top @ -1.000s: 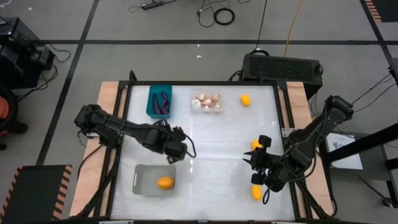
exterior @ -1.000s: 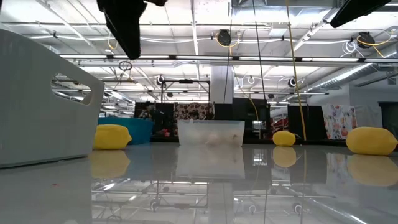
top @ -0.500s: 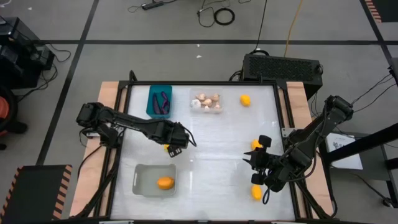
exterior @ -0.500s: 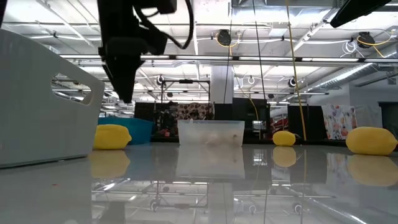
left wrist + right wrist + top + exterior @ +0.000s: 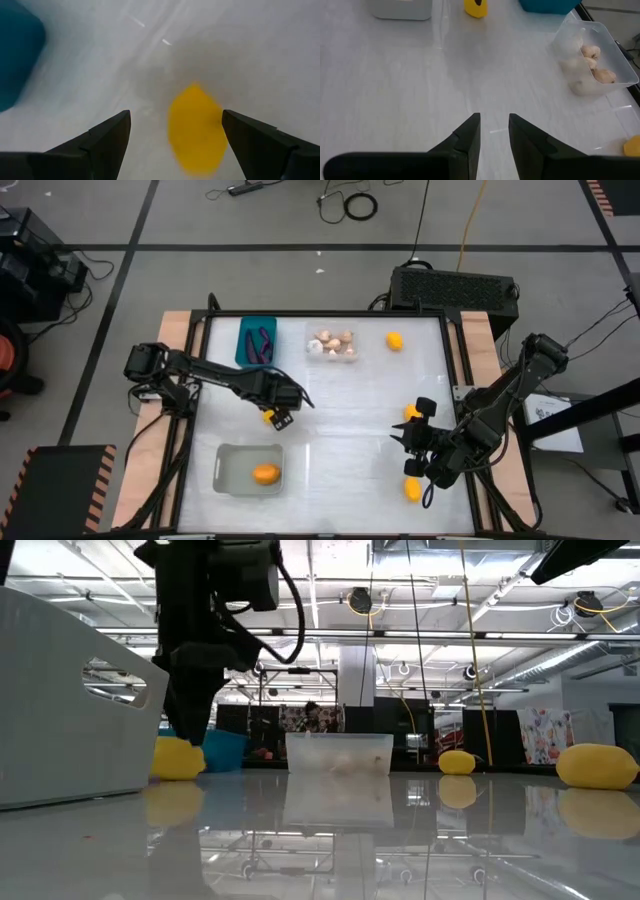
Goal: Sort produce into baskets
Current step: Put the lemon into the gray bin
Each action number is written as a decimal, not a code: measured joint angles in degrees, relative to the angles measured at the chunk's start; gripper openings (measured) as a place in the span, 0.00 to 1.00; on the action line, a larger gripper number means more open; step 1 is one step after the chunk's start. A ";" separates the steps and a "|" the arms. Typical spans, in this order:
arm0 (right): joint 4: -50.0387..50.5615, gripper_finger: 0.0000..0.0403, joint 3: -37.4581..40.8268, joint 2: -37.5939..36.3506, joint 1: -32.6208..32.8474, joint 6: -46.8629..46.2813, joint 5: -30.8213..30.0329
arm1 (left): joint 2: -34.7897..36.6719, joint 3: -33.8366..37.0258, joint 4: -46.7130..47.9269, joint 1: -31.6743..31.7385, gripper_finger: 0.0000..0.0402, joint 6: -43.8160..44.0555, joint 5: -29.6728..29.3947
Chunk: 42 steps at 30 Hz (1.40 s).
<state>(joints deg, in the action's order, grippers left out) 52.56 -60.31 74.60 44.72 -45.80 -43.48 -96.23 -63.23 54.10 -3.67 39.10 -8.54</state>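
Observation:
A yellow oval (image 5: pixel 267 417) lies on the white table between the teal bin (image 5: pixel 257 343) and the grey bin (image 5: pixel 248 470). My left gripper (image 5: pixel 276 418) points down over it, open. Its two fingers stand on either side of the oval (image 5: pixel 196 131), low over the table, and no touch shows. In the low view the gripper (image 5: pixel 190 730) reaches down to the oval (image 5: pixel 178 758). My right gripper (image 5: pixel 412 438) waits near the table's right edge, open a little and empty (image 5: pixel 494 120). The teal bin holds purple eggplants (image 5: pixel 263 345), the clear bin (image 5: pixel 332 343) holds garlic bulbs, and the grey bin holds one yellow oval (image 5: pixel 265 473).
Three more yellow ovals lie on the table: one at the far right (image 5: pixel 395 340) and two beside my right gripper (image 5: pixel 411 412) (image 5: pixel 412 488). The middle of the table between the arms is bare. Wooden rails run along the left and right edges.
My left gripper has come down from above onto the yellow oval beside the grey bin, still open, and now straddles it close to the table. The oval has not moved.

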 joint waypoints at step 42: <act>0.00 0.23 0.00 0.00 -0.01 0.02 0.00 | -0.13 5.83 -1.00 -0.21 0.73 -1.08 7.65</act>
<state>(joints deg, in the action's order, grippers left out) 52.56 -60.31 74.60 44.71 -45.79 -43.48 -96.36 -57.41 53.10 -3.88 38.02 -0.89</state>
